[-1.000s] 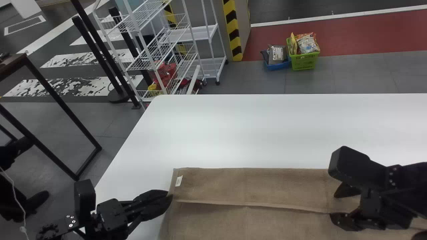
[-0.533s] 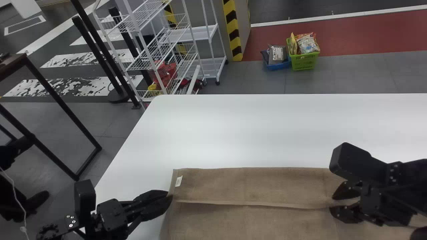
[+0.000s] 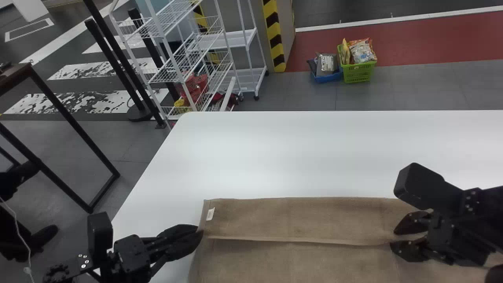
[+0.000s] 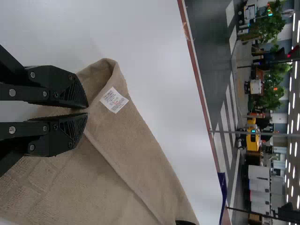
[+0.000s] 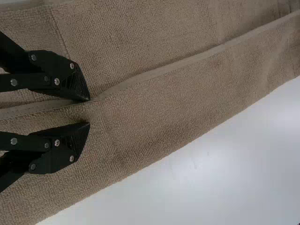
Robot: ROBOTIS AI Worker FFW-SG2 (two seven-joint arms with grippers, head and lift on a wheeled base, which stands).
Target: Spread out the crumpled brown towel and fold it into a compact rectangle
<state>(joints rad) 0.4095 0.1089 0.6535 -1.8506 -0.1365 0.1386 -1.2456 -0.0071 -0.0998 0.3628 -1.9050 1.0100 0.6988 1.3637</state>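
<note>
The brown towel (image 3: pixel 330 220) lies flat near the table's front, its far strip folded over with the hem running left to right. A white tag marks its far left corner. My left gripper (image 3: pixel 201 232) is at the towel's left edge; seen from the left wrist, the left gripper (image 4: pixel 87 111) is shut on the towel (image 4: pixel 136 145) beside the tag. Over the towel's right part is my right gripper (image 3: pixel 395 237). In the right wrist view the right gripper (image 5: pixel 89 111) is open, fingertips a little apart around the hem line of the towel (image 5: pixel 164 112).
The white table (image 3: pixel 294 153) stretches beyond the towel, with its left edge slanting down past the left arm. On the floor behind stand a wire rack (image 3: pixel 188 70) and a green basket (image 3: pixel 359 72) beside a blue one. A dark table frame (image 3: pixel 70 118) stands at left.
My right gripper has moved slightly right and farther from the robot, its fingers drawing closer together. Near it the folded hem has shifted a little toward the far side. The left gripper has stayed put.
</note>
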